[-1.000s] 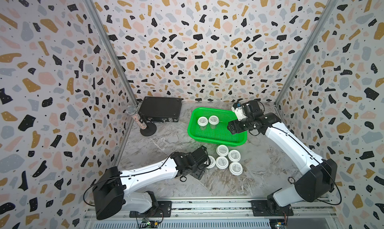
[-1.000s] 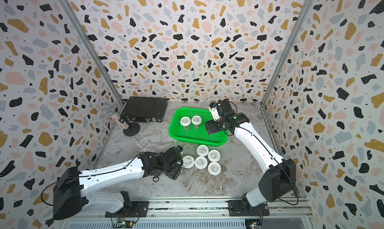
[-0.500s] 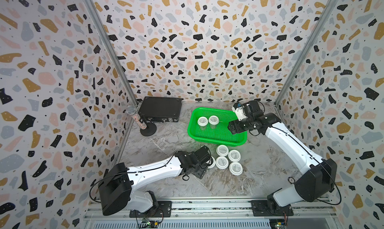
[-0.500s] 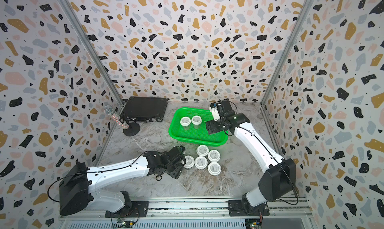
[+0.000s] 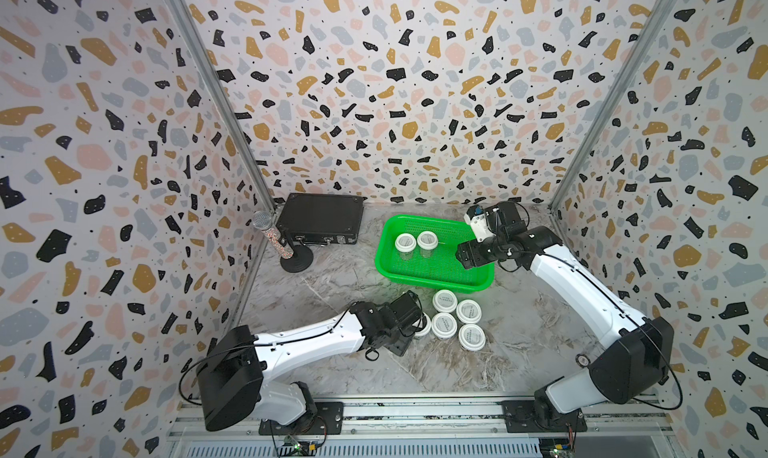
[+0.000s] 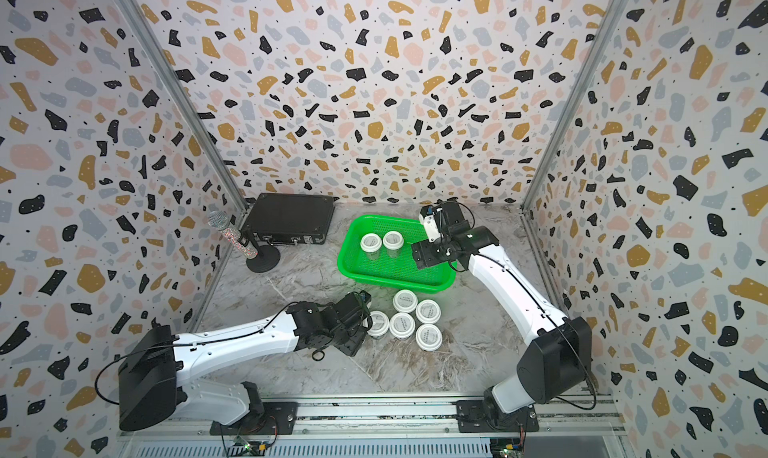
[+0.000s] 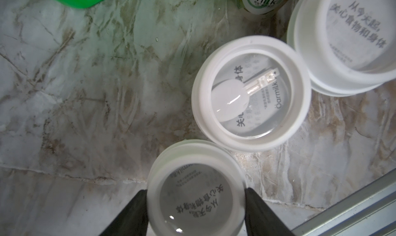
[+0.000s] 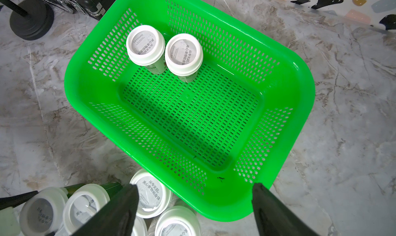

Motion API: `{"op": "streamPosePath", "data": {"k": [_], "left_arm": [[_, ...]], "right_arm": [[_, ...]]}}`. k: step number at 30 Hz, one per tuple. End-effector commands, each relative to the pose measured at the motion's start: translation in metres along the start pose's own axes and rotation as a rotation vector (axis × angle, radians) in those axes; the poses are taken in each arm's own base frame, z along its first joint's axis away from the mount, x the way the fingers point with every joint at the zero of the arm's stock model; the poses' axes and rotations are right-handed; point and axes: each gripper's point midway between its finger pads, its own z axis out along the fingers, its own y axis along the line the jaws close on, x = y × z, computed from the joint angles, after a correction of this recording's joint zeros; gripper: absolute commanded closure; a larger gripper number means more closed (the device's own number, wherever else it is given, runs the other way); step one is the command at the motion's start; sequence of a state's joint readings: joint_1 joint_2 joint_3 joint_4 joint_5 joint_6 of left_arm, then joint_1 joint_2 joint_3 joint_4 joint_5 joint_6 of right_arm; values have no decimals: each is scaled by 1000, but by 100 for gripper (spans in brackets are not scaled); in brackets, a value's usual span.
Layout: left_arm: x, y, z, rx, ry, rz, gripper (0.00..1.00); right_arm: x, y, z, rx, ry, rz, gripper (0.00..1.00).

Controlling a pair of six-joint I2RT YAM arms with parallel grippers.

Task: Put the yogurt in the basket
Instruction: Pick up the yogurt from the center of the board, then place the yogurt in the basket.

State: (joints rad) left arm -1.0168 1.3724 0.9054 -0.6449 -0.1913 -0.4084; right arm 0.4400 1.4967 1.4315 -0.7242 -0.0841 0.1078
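Note:
Two yogurt cups [image 5: 405, 242] [image 5: 427, 240] with white lids stand upright in the far left part of the bright green basket [image 5: 436, 283]. Several more stand clustered on the table [image 5: 468, 311] just in front of it. My left gripper [image 7: 195, 191] is low at the cluster's left side, shut on the leftmost yogurt cup [image 6: 377, 323], one black finger [image 7: 137, 209] against each side of its lid. My right gripper [image 8: 195, 186] hangs open and empty above the basket's front right rim [image 8: 300, 74].
A black flat case [image 5: 320, 219] lies at the back left. A microphone on a round black stand [image 5: 272, 237] is in front of it by the left wall. A metal rail [image 5: 415, 410] runs along the table's front edge.
My left gripper has slid to the right onto the leftmost table cup, and its jaws have narrowed round it. The right arm has not moved.

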Motion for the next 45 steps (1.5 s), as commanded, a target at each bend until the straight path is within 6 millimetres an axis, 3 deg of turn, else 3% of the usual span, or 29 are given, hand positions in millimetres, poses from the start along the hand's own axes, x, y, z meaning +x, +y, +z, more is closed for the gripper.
{"op": "streamPosePath", "data": {"k": [1,9,18,27,37,45], "left_arm": [[-10,4,-14,-12,-57,-13,33],[-21,19,-42,-51,-136,-27,31],[-50,48,-96,-102,-235,-18,29],[-101,74,-129,-86,-292,-48,29],[-165,83,-105,-18,-227,-55,30],[-187,93,-57,-10,-123,-66,31]], "right_arm": [[-6,-2,-14,11,-41,5,12],[-6,-3,-17,16,-46,4,12],[-6,-4,-19,23,-51,7,12],[-5,-5,-21,26,-56,9,12],[1,-13,-41,57,-102,29,12],[9,-18,-63,65,-153,50,11]]}}
